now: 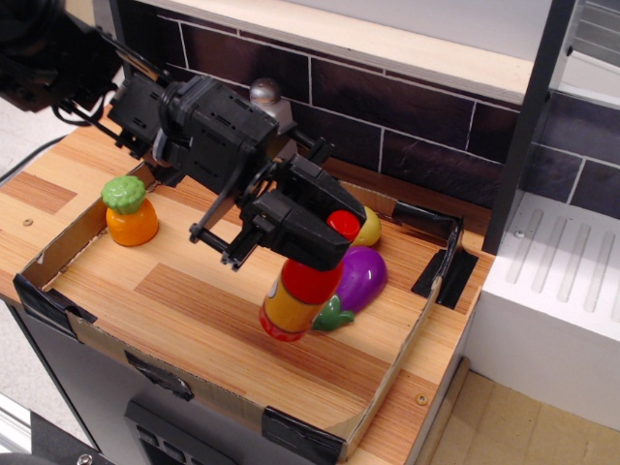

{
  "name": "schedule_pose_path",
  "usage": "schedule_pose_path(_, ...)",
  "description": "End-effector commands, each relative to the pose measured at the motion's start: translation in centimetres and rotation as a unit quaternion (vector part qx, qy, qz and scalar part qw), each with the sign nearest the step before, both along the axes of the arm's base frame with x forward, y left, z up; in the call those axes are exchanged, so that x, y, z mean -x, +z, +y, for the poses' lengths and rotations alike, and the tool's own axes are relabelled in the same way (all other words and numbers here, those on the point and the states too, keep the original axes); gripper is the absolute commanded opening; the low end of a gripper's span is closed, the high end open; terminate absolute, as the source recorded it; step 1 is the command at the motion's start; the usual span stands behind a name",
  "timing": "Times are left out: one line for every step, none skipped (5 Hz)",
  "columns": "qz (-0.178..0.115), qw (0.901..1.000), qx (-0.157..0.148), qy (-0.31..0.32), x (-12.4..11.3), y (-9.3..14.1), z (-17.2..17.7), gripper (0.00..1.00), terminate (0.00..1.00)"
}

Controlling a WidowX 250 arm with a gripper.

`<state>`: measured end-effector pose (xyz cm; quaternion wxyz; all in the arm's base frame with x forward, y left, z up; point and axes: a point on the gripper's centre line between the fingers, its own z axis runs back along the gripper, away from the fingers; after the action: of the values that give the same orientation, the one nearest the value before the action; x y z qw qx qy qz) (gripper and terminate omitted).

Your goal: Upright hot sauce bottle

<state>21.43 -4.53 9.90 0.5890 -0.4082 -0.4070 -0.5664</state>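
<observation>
The gripper (312, 234) pinches the hot sauce bottle (298, 292) near its red cap, the tilted body hanging below the jaws, base down.

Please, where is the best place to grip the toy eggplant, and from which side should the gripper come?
Grip the eggplant across its purple body, probably coming from above. It lies on its side on the tray floor, so the rounded body faces up. The hot sauce bottle, held by the gripper, stands close against its green stem end, and the yellow toy lies behind it, so the sides are crowded.
</observation>
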Motion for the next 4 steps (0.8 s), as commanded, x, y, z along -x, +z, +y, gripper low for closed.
schedule_pose_path(-0.018, 0.9968, 0.061, -0.048, 1.1, -2.0, 0.3, 0.0, 0.0)
schedule_pose_path(-0.026, 0.9953, 0.068, -0.063, 2.8, -3.0, -0.6, 0.0, 0.0)
schedule_pose_path(-0.021, 0.9953, 0.069, -0.065, 3.4, -3.3, -1.2, 0.0, 0.0)
schedule_pose_path(-0.021, 0.9958, 0.064, -0.062, 3.2, -4.1, -1.3, 1.0, 0.0)
